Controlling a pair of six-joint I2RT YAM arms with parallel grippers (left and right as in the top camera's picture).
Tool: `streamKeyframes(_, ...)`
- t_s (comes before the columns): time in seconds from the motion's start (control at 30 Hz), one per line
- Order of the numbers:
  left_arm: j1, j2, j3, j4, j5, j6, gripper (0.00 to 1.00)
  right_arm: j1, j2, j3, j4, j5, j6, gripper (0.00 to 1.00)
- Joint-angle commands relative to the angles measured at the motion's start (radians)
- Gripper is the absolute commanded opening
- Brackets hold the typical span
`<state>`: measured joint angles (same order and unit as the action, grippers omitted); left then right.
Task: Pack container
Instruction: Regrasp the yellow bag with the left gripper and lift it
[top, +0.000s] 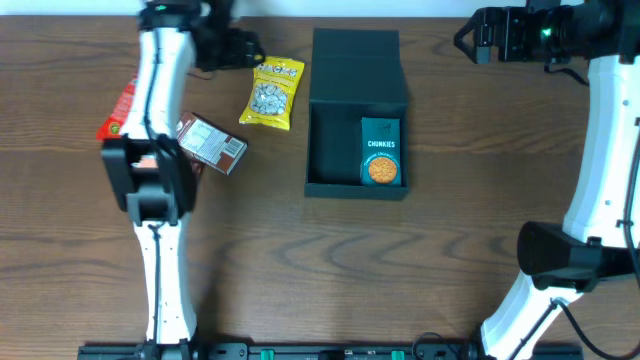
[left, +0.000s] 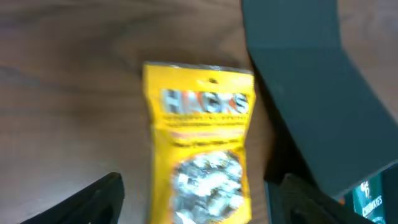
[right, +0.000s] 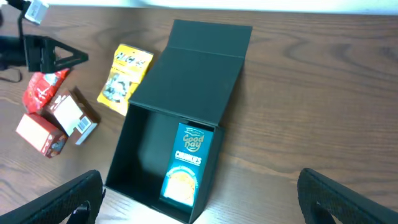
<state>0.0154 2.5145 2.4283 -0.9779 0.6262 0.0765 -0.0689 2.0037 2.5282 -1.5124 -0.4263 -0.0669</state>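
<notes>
The container (top: 335, 150), a dark square box, stands open at the table's middle with its flap lid (top: 356, 65) laid back. A teal Chunkies carton (top: 380, 152) lies inside it at the right. A yellow snack pack (top: 272, 95) lies flat on the table just left of the lid. My left gripper (top: 238, 48) hovers at the pack's far end. In the left wrist view its fingers (left: 93, 202) stand wide apart and open, with the yellow pack (left: 199, 149) below between them. My right gripper (top: 480, 35) is open at the back right, holding nothing.
A brown carton (top: 212, 143) and a red pack (top: 118, 110) lie at the left, by the left arm. The right wrist view also shows a small red box (right: 37, 134) beside them. Bare wood spreads in front of the container.
</notes>
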Motion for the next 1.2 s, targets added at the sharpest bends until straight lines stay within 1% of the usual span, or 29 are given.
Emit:
streamKeyframes(0.0, 0.032, 0.062, -0.007, 0.031, 0.237, 0.035, 0.82, -0.002, -0.01, 0.005, -0.002, -0.053, -0.016, 0.99)
streamKeyframes(0.07, 0.048, 0.102, -0.007, 0.062, 0.277, 0.036, 0.83, -0.002, -0.01, 0.005, -0.005, -0.072, -0.015, 0.99)
streamKeyframes(0.17, 0.052, 0.147, -0.007, 0.089, 0.318, 0.036, 0.88, -0.001, -0.01, 0.005, -0.007, -0.08, 0.019, 0.99)
streamKeyframes(0.27, 0.047, 0.185, -0.007, 0.091, 0.317, 0.036, 0.93, 0.006, -0.01, 0.005, -0.006, -0.08, 0.037, 0.99)
streamKeyframes(0.4, 0.047, 0.207, -0.007, 0.1, 0.317, 0.032, 0.93, 0.023, -0.01, 0.005, -0.006, -0.079, 0.036, 0.99)
streamKeyframes(0.53, 0.039, 0.208, -0.007, 0.1, 0.298, 0.032, 0.97, 0.032, -0.01, 0.005, 0.006, -0.079, 0.036, 0.99)
streamKeyframes(0.77, 0.004, 0.209, -0.007, 0.092, 0.242, 0.032, 0.98, 0.033, -0.01, 0.005, 0.009, -0.079, 0.036, 0.99)
streamKeyframes(1.0, -0.006, 0.213, -0.007, 0.089, 0.223, 0.028, 0.97, 0.033, -0.01, 0.005, 0.001, -0.079, 0.036, 0.99)
streamKeyframes(1.03, -0.006, 0.213, -0.007, 0.087, 0.214, 0.026, 0.96, 0.033, -0.01, 0.005, 0.001, -0.079, 0.036, 0.99)
streamKeyframes(1.1, -0.008, 0.213, -0.008, 0.077, 0.2, 0.021, 0.87, 0.033, -0.01, 0.005, 0.001, -0.079, 0.036, 0.99)
streamKeyframes(1.17, -0.011, 0.213, -0.013, 0.069, 0.174, 0.021, 0.83, 0.033, -0.01, 0.005, 0.001, -0.079, 0.036, 0.99)
